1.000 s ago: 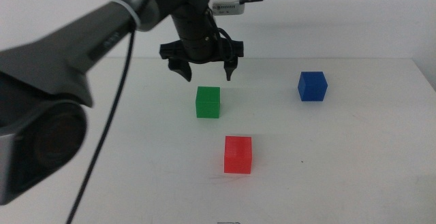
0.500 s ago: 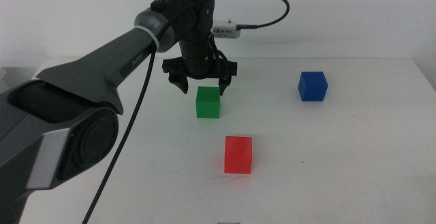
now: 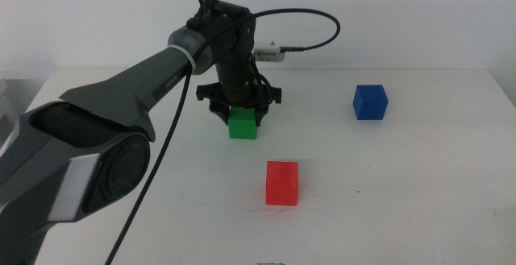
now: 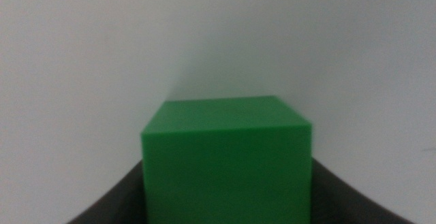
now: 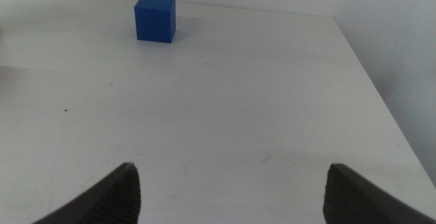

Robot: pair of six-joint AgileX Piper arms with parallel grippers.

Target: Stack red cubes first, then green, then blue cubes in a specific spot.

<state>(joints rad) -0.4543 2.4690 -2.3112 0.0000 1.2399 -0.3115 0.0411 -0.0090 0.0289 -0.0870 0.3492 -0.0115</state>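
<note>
Middle view: my left tool sits upper centre, spread either side of the green cube on the white table; red cube lower centre, blue cube upper right.
Left wrist view: green cube fills the lower centre between my jaws.
Right wrist view: my right tool gapes wide, holding nothing; blue cube upper left.

Left pincer straddles green cube, arm blocking approach from left. Red cube stands apart nearer camera, open tabletop all round it. Blue cube well apart at right, unobstructed. Right pincer spread wide over bare tabletop.
</note>
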